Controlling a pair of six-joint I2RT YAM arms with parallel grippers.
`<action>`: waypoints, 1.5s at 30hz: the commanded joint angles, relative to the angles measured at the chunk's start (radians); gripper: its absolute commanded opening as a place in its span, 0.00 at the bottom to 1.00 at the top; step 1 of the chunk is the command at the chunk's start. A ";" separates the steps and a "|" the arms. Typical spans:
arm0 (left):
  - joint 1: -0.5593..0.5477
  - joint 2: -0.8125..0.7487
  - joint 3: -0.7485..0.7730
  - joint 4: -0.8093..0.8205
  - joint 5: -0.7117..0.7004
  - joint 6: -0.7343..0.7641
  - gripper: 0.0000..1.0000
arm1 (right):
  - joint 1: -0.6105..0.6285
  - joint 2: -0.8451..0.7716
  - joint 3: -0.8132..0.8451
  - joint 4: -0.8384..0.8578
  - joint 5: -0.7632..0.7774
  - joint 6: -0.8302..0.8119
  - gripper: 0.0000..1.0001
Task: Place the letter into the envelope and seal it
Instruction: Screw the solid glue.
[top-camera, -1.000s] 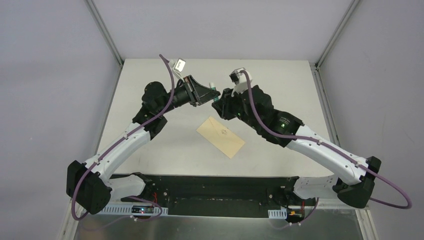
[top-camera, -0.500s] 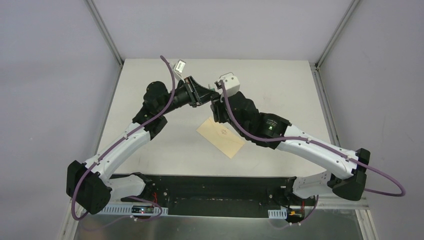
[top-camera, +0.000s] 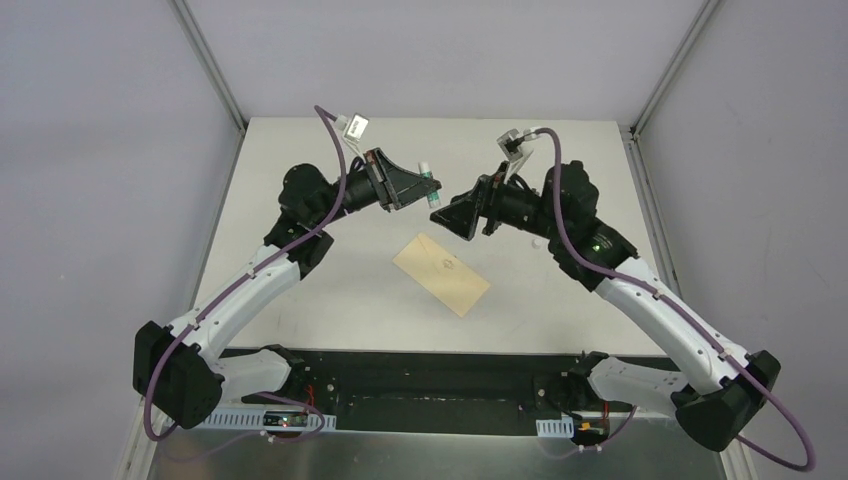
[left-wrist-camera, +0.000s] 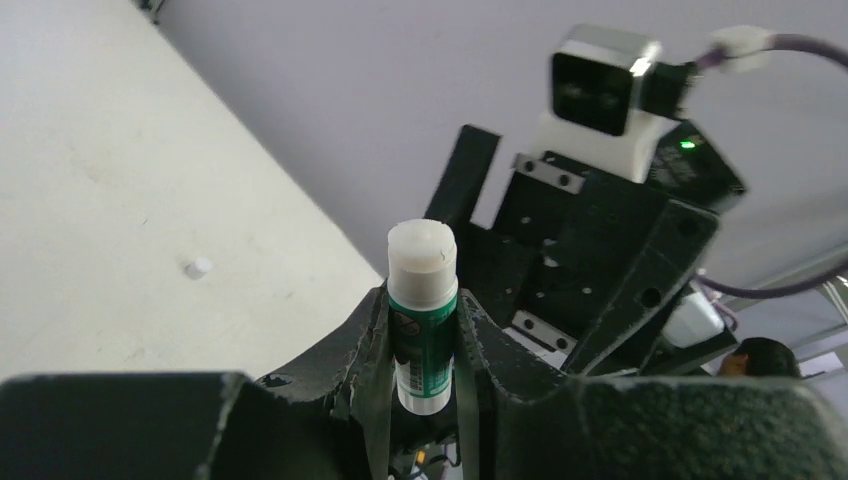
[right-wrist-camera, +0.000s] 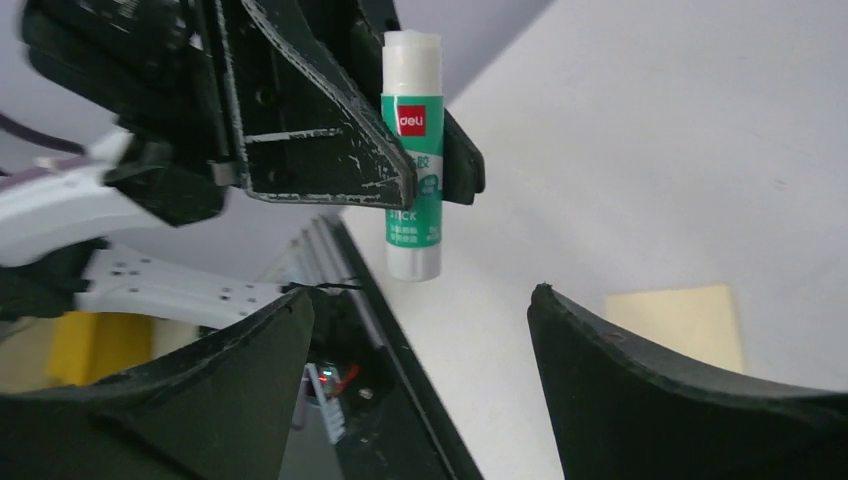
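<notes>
**Left tool grips glue stick; right tool open in front of it**

The left tool (left-wrist-camera: 421, 330) is clamped on a glue stick (right-wrist-camera: 411, 150), raised above the far half of the counter (top-camera: 330, 290). Its two black fingers (right-wrist-camera: 330, 140) press the stick's green-labelled middle from either side, so that both white ends stick out past them. In the left wrist view the stick stands upright between the fingers, its white top clear above them.

The right tool (right-wrist-camera: 420, 293) faces the stick from the other side, close to it but not touching. Its jaws stand wide apart with nothing between them, and the stick's lower end hangs just beyond the gap.

The envelope (top-camera: 441, 273) lies flat on the counter, nearer the arm bases than both tools and roughly midway between the arms, turned at an angle to the counter's edges. Neither tool touches it. One corner of it shows past the right tool's finger in the right wrist view.

A small white speck (left-wrist-camera: 197, 267) lies on the counter beyond the left tool; what it is cannot be told.
</notes>
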 joint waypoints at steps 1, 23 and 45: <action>0.010 0.006 0.020 0.223 0.081 -0.069 0.00 | -0.081 -0.008 -0.094 0.439 -0.370 0.308 0.80; 0.010 0.045 -0.019 0.379 0.033 -0.172 0.00 | -0.096 0.124 -0.239 1.022 -0.326 0.720 0.36; -0.007 0.034 0.025 0.052 -0.056 -0.053 0.00 | 0.257 0.142 0.205 -0.248 0.646 -0.060 0.04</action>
